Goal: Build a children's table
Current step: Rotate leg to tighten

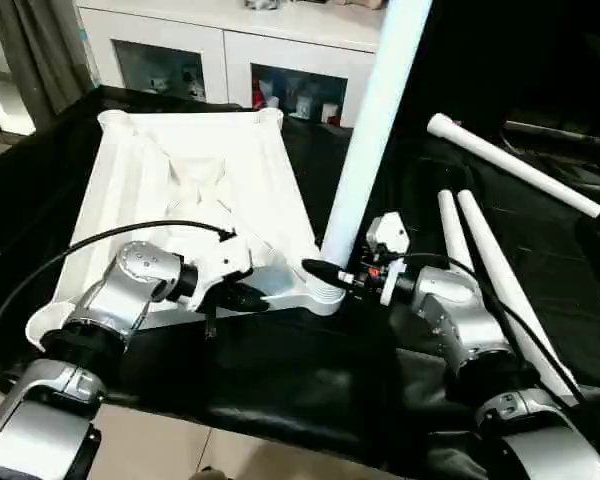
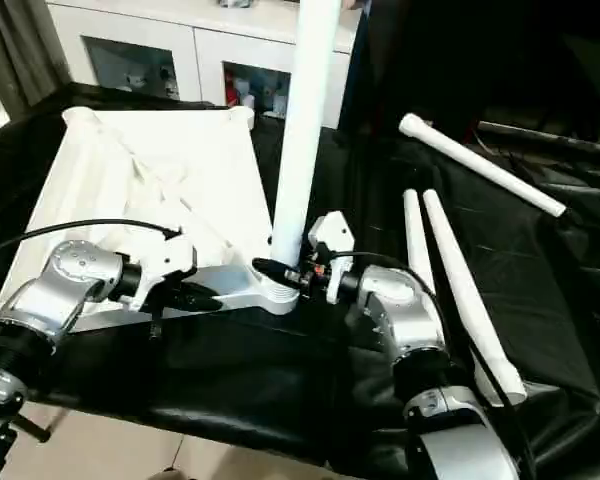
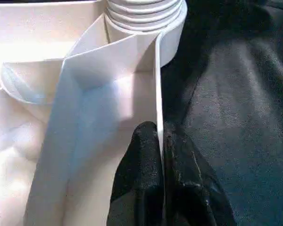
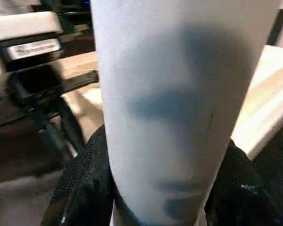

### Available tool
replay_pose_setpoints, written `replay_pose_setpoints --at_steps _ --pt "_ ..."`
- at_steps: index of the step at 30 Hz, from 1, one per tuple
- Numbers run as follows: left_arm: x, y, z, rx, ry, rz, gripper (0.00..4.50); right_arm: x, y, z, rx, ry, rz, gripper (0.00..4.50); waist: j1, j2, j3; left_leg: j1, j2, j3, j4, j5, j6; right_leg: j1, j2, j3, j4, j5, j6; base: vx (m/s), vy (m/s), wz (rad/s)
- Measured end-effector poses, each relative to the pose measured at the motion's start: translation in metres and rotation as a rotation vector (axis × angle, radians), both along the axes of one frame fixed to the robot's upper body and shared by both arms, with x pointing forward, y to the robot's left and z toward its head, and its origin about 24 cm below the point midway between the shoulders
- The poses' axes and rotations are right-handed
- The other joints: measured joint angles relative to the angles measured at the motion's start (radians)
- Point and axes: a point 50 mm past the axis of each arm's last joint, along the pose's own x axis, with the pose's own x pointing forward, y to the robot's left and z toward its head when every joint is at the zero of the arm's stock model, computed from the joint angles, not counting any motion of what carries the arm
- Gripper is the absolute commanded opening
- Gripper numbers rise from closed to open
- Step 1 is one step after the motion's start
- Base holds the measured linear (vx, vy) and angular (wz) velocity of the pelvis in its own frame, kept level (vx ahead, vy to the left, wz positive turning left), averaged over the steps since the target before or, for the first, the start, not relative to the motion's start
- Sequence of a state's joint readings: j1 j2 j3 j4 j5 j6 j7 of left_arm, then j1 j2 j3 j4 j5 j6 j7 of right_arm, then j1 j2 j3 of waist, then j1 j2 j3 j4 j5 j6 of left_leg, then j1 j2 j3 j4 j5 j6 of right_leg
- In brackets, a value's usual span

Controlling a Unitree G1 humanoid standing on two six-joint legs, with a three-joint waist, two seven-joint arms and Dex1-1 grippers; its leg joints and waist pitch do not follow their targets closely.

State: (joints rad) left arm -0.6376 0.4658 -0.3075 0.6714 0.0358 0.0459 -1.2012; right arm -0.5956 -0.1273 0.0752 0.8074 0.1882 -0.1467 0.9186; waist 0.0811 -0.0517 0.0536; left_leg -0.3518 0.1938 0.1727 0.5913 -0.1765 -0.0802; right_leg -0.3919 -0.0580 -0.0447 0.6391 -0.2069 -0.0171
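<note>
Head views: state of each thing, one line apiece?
tabletop: upside down on the black cloth
upright leg: standing in near corner socket
three loose legs: lying on cloth, unmounted
left gripper: shut on tabletop rim
right gripper: shut on upright leg
cabinet: doors shut

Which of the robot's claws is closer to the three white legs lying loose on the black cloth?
The right. The right claw grips the upright leg at the tabletop's corner, beside the loose legs. The left claw pinches the tabletop's rim, farther away.
</note>
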Motion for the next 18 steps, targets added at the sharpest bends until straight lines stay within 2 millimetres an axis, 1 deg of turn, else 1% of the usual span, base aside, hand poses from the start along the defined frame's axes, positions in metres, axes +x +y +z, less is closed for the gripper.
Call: replay_pose_setpoints --at_steps 1,2,4,7,9,10,12,13,16,18 --pt "0.002 -0.002 -0.002 0.0 -0.006 0.036 0.0 0.004 0.002 -0.001 0.002 0.013 -0.061 1.91 -0.005 0.0 0.0 0.004 0.0 0.0 0.0 0.0 0.0 0.003 0.0 0.0 0.0 -0.002 0.004 0.0 0.0 0.0" --pt "0.003 -0.004 -0.003 -0.001 -0.009 0.057 0.0 0.006 0.003 -0.002 0.0 0.018 -0.098 1.91 -0.008 0.0 0.0 0.005 0.0 0.0 0.0 0.0 0.0 0.003 0.0 0.0 -0.001 -0.003 0.004 0.0 0.0 0.0" --pt "0.005 -0.008 -0.004 -0.014 -0.01 0.102 0.0 0.011 0.005 -0.002 -0.005 0.026 -0.164 1.91 -0.016 0.002 -0.001 0.005 -0.001 0.0 -0.002 0.0 0.0 0.003 -0.001 -0.001 -0.005 -0.003 0.005 0.0 0.0 0.0" --pt "0.009 -0.015 -0.007 -0.045 -0.01 0.191 0.0 0.018 0.005 -0.002 -0.016 0.035 -0.276 1.91 -0.02 0.002 -0.002 0.004 -0.002 0.0 -0.005 0.0 0.0 0.003 -0.001 -0.001 -0.01 -0.003 0.005 0.0 0.0 0.0" --pt "0.012 -0.027 -0.008 -0.059 -0.003 0.268 0.0 0.024 0.009 -0.002 -0.026 0.051 -0.377 1.91 -0.021 0.002 -0.003 0.004 -0.002 0.0 -0.004 0.0 0.0 0.003 -0.002 0.0 -0.01 -0.003 0.005 0.0 0.0 0.0" --pt "0.014 -0.037 -0.009 -0.06 -0.009 0.314 0.0 0.029 0.009 -0.001 -0.04 0.061 -0.456 1.91 -0.022 0.002 -0.003 0.003 -0.003 0.0 -0.004 0.0 0.0 0.003 -0.003 0.0 -0.012 -0.003 0.005 0.0 0.0 0.0" --pt "0.016 -0.054 -0.01 -0.061 -0.016 0.377 0.0 0.035 0.008 0.001 -0.065 0.077 -0.553 1.91 -0.02 0.002 -0.003 0.003 -0.004 0.0 -0.004 0.0 0.0 0.003 -0.003 0.0 -0.015 -0.003 0.005 0.0 0.0 0.0" --pt "0.016 -0.066 -0.011 -0.072 -0.018 0.414 0.0 0.038 0.01 0.002 -0.069 0.09 -0.61 1.91 -0.019 0.002 -0.004 0.003 -0.004 0.0 -0.004 0.0 0.0 0.004 -0.003 0.0 -0.015 -0.003 0.005 0.0 0.0 0.0" --pt "0.015 -0.092 -0.012 -0.075 -0.038 0.484 0.0 0.044 0.008 0.005 -0.085 0.113 -0.721 1.91 -0.014 0.002 -0.005 0.002 -0.005 0.001 -0.005 0.0 0.0 0.005 -0.004 0.0 -0.016 -0.003 0.005 0.0 0.0 0.0" --pt "0.014 -0.099 -0.011 -0.075 -0.042 0.511 0.0 0.046 0.008 0.006 -0.091 0.115 -0.755 1.91 -0.011 0.001 -0.006 0.002 -0.005 0.001 -0.005 0.0 0.0 0.006 -0.004 0.0 -0.015 -0.003 0.005 0.0 0.0 0.0"
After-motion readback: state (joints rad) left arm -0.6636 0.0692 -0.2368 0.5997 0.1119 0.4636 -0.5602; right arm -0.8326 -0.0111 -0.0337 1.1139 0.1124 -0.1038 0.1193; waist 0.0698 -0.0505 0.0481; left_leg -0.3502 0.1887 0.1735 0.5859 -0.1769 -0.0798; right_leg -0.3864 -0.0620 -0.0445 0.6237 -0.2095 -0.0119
